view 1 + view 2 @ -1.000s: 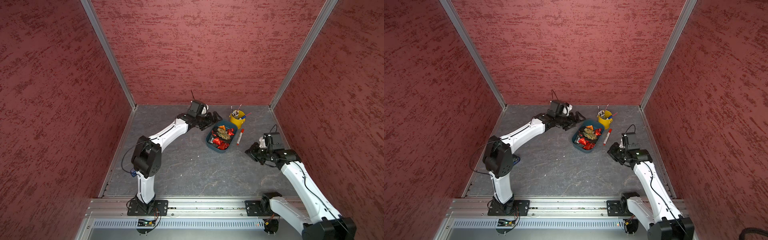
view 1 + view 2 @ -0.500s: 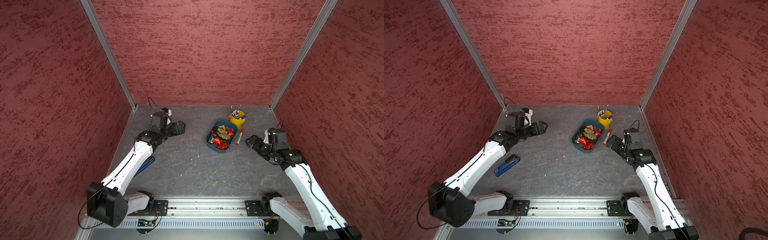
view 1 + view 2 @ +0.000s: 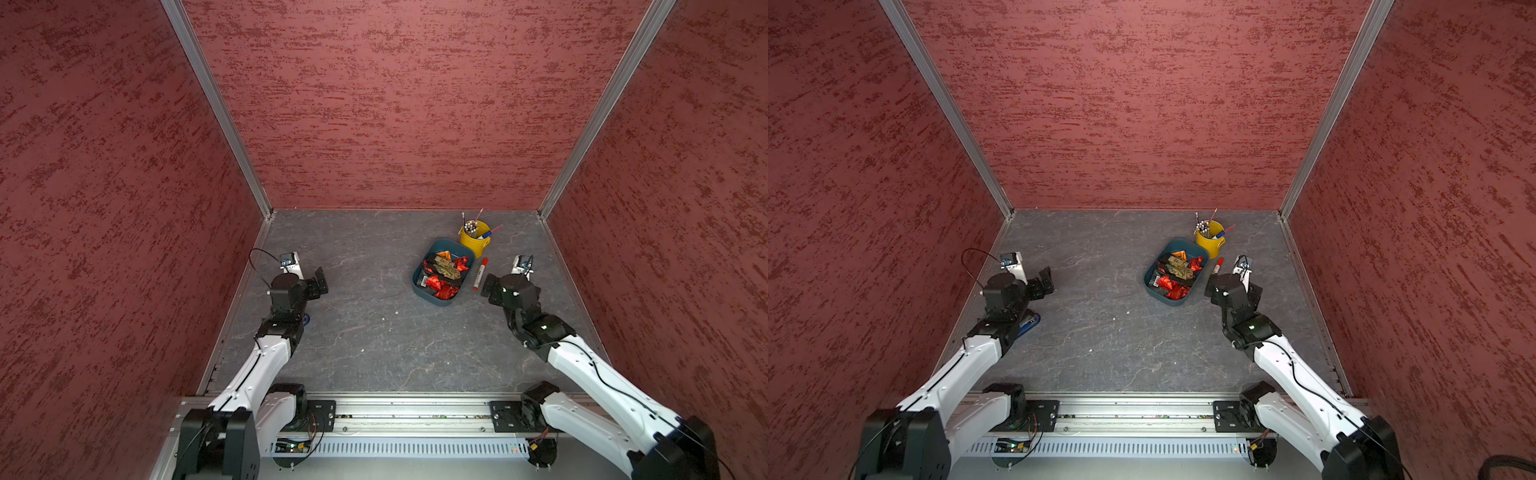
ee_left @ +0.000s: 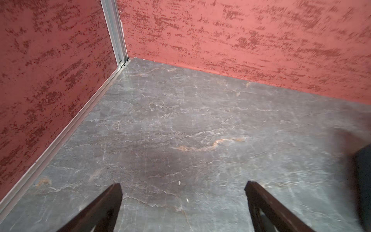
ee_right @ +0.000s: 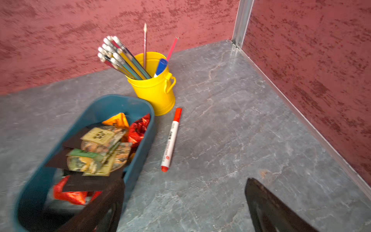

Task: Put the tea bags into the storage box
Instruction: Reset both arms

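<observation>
The left arm has swung away from the box [image 5: 112,99] to the left wall, its gripper [image 4: 183,184] spread wide and empty. The right gripper [image 5: 184,180] hangs open beside the box, with the tea bags [image 5: 100,144] inside.

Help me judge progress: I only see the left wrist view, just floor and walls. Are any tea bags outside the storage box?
Observer: None that I can see; the tea bags lie inside the storage box.
Operator: Anything beside it?
Observer: A red-and-white marker lies flat alongside it.
Operator: Is the right claw busy?
Observer: No, the right claw is open and empty, near the marker.
</observation>
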